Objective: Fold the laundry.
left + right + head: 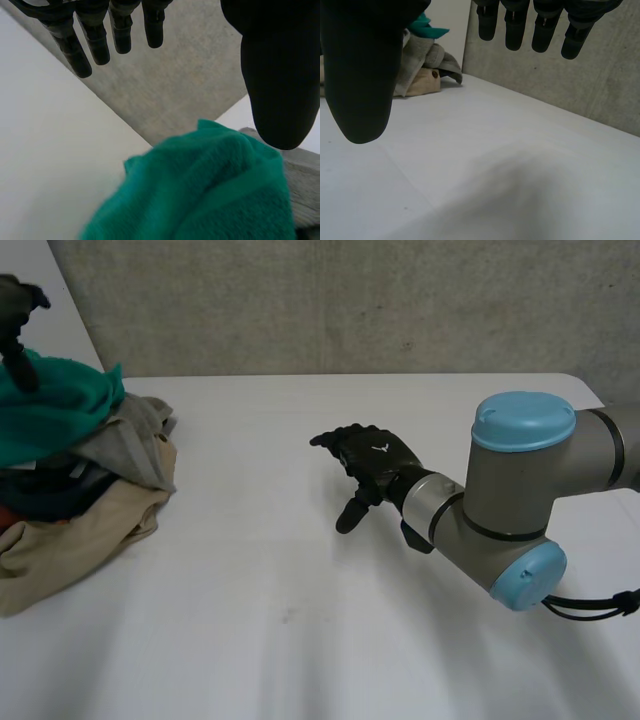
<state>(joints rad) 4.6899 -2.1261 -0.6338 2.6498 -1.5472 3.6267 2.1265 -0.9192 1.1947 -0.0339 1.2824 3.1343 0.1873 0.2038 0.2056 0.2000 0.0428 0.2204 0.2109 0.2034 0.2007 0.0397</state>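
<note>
The laundry pile (90, 500) sits heaped at the table's (300, 640) 9 o'clock edge. A green towel (55, 410) is bunched on top, a grey garment (130, 440) spills out towards 3 o'clock beneath it, a dark garment (50, 495) is tucked in the middle, and a beige garment (80, 530) lies at the bottom, trailing towards 7 o'clock. The left hand (18, 310) hangs over the towel with fingers straight and well apart from the thumb, gripping nothing; one fingertip looks to be touching the terry, though I can't be sure. The right hand (372, 462) hovers over bare table near the centre, pointing towards 10 o'clock, fingers loose and empty. The towel looks soft, light and limp. It should drape from wherever it is pinched and drag little with it, though the grey piece underneath may snag. I would take it by a corner or hem, not by the crown of the bunch. Crumpled as it is, its long axis can't be read; the heap as a whole runs roughly from 11 to 7 o'clock along the table edge.
</note>
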